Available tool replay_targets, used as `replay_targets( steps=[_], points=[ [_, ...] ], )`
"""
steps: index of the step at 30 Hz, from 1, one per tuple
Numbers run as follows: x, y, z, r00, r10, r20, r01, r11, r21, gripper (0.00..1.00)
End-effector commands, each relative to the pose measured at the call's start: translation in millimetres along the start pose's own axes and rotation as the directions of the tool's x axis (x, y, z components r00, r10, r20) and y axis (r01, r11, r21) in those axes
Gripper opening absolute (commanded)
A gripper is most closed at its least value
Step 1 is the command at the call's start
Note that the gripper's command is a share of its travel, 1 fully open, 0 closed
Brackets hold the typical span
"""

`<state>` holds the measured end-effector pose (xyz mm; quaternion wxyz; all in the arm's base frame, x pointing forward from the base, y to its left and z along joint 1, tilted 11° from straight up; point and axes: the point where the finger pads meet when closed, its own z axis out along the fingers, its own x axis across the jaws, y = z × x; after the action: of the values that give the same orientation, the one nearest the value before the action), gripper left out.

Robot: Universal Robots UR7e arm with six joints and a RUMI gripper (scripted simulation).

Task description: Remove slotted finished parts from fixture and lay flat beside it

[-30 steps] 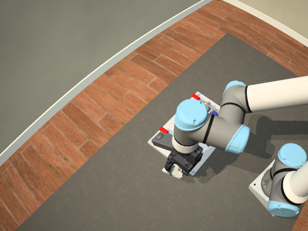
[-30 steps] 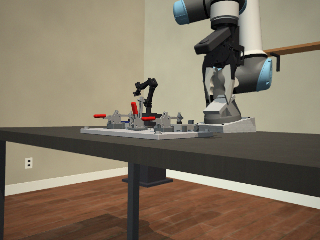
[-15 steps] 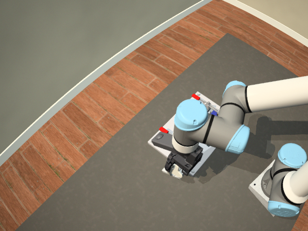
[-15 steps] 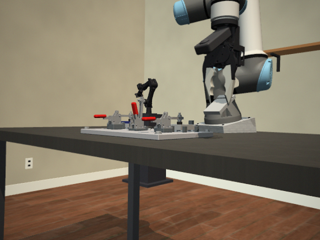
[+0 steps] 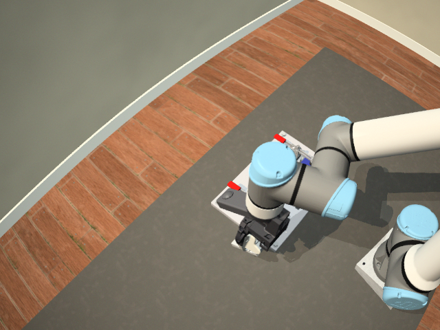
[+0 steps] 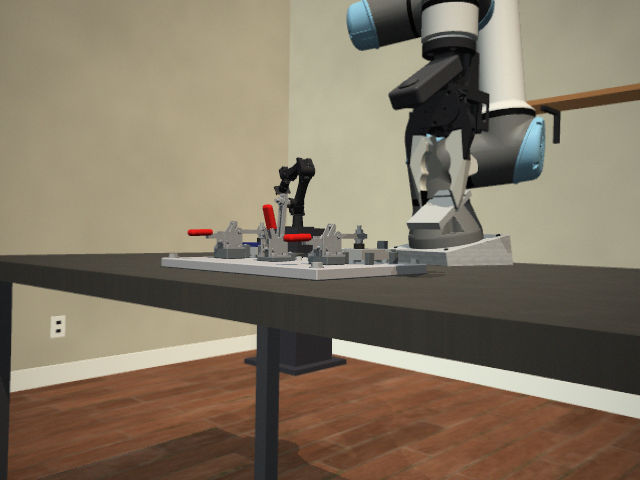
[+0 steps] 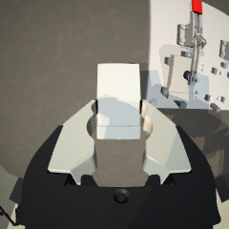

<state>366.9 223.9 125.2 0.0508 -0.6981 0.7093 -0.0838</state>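
Observation:
My gripper [image 7: 118,100] is shut on a pale grey finished part [image 7: 118,101] and holds it in the air over the dark table, just off the near edge of the fixture plate [image 6: 292,266]. It also shows in the top view [image 5: 253,245] and in the exterior view [image 6: 438,214], well above the table top. The white fixture plate carries toggle clamps with red handles [image 6: 268,215]. One handle stands upright, two lie level. A bit of the blue blank [image 5: 306,161] shows beside my arm; the rest is hidden.
The robot base [image 5: 397,269] stands on a white plate at the table's right. A small black arm-like stand [image 6: 295,188] rises behind the fixture. The table edge [image 6: 310,304] runs along the front, with wooden floor beyond.

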Motion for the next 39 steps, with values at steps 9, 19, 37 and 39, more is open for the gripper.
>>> replay_targets(
  steps=[9,19,37,39],
  points=[
    [-0.2,-0.4,5.7,1.0,0.0,0.0,0.0,1.0,0.001,0.0],
    [-0.2,-0.4,24.4,1.0,0.0,0.0,0.0,1.0,0.001,0.0],
    [-0.3,-0.4,61.7,1.0,0.0,0.0,0.0,1.0,0.001,0.0],
    [-0.3,-0.4,63.8,1.0,0.0,0.0,0.0,1.0,0.001,0.0]
  ],
)
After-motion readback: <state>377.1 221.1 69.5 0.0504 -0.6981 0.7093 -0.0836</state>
